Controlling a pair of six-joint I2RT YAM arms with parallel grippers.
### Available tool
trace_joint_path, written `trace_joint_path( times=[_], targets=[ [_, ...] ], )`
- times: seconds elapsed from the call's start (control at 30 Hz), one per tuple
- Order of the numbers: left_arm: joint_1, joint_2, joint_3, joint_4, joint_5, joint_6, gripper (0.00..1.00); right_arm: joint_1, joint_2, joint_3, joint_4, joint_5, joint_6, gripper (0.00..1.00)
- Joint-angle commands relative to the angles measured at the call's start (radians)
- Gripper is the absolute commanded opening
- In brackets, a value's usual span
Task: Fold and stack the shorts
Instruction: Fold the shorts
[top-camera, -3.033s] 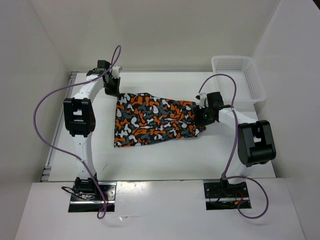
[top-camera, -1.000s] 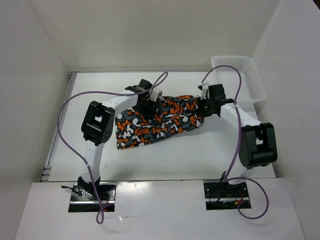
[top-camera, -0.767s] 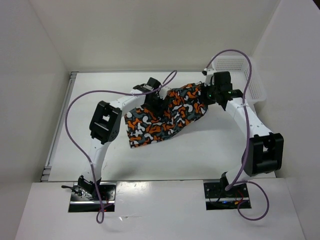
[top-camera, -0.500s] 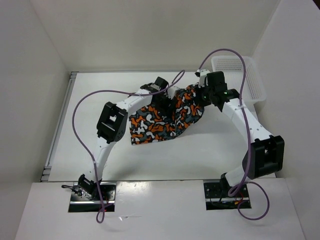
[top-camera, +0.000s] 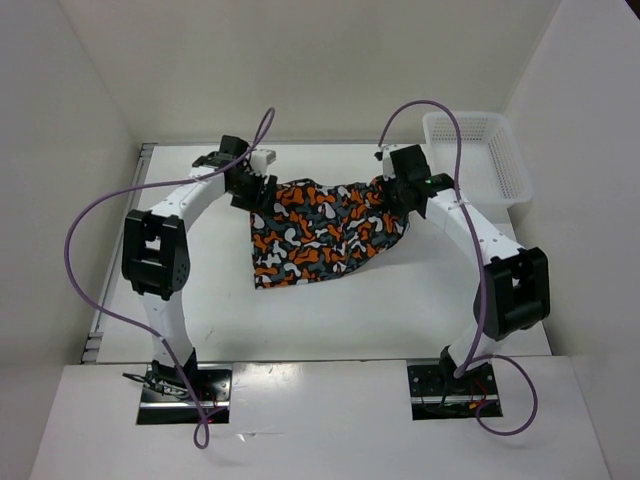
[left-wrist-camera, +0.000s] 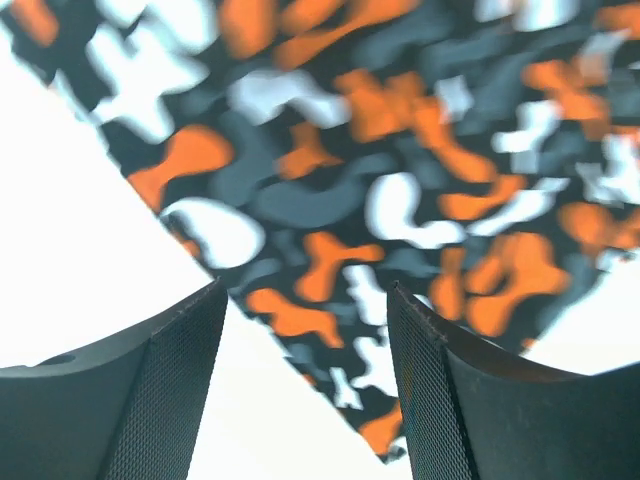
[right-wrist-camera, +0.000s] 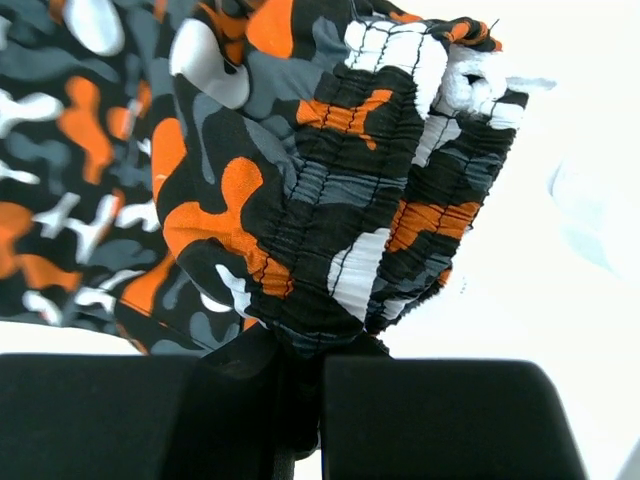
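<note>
The shorts, printed in orange, white, grey and black blotches, lie on the white table, lifted at their right end. My right gripper is shut on the gathered elastic waistband, which bunches up out of its jaws. My left gripper hovers at the shorts' far left corner. Its fingers stand open, and below the gap run the hem of the shorts and bare table. Nothing is between those fingers.
A white mesh basket stands at the far right corner of the table. White walls close in on the left, back and right. Purple cables loop above both arms.
The left gripper was on the middle of the shorts; it has let go and swung left to their far left corner. The right gripper kept its hold and shifted slightly left.
</note>
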Motion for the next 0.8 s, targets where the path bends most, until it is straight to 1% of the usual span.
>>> trace_joint_path(
  times=[0.0, 0.1, 0.17, 0.27, 0.3, 0.33, 0.4, 0.43, 0.47, 0.6, 0.63, 0.73, 0.77],
  targets=[
    [0.035, 0.066, -0.065, -0.018, -0.046, 0.004, 0.73, 0.031, 0.015, 0.051, 0.032, 0.099, -0.046, 0.0],
    [0.059, 0.13, -0.076, -0.018, -0.034, 0.004, 0.73, 0.062, 0.015, 0.051, 0.041, 0.131, -0.069, 0.0],
    [0.068, 0.179, -0.067, -0.018, 0.032, 0.004, 0.71, 0.077, 0.026, 0.076, 0.041, 0.142, -0.079, 0.0],
    [0.068, 0.23, -0.067, -0.018, 0.101, 0.004, 0.6, 0.098, 0.049, 0.1, 0.05, 0.153, -0.09, 0.0],
    [0.058, 0.243, -0.055, -0.018, 0.101, 0.004, 0.55, 0.099, 0.062, 0.114, 0.05, 0.164, -0.099, 0.0],
    [0.058, 0.252, -0.044, -0.018, 0.132, 0.004, 0.43, 0.114, 0.075, 0.114, 0.061, 0.177, -0.099, 0.0],
    [0.058, 0.264, -0.033, -0.018, 0.143, 0.004, 0.3, 0.152, 0.084, 0.125, 0.07, 0.194, -0.128, 0.0],
    [0.058, 0.264, -0.033, -0.018, 0.161, 0.004, 0.19, 0.172, 0.094, 0.125, 0.079, 0.209, -0.129, 0.0],
    [0.058, 0.264, -0.033, -0.009, 0.175, 0.004, 0.15, 0.193, 0.095, 0.137, 0.08, 0.21, -0.141, 0.0],
    [0.058, 0.264, -0.022, -0.009, 0.226, 0.004, 0.08, 0.333, 0.159, 0.183, 0.102, 0.21, -0.141, 0.0],
    [0.058, 0.264, -0.013, -0.009, 0.238, 0.004, 0.06, 0.354, 0.197, 0.197, 0.103, 0.21, -0.141, 0.0],
    [0.049, 0.273, -0.004, -0.009, 0.238, 0.004, 0.05, 0.429, 0.265, 0.274, 0.103, 0.21, -0.15, 0.0],
    [0.049, 0.273, -0.004, -0.009, 0.238, 0.004, 0.05, 0.448, 0.312, 0.297, 0.103, 0.21, -0.15, 0.0]
  ],
)
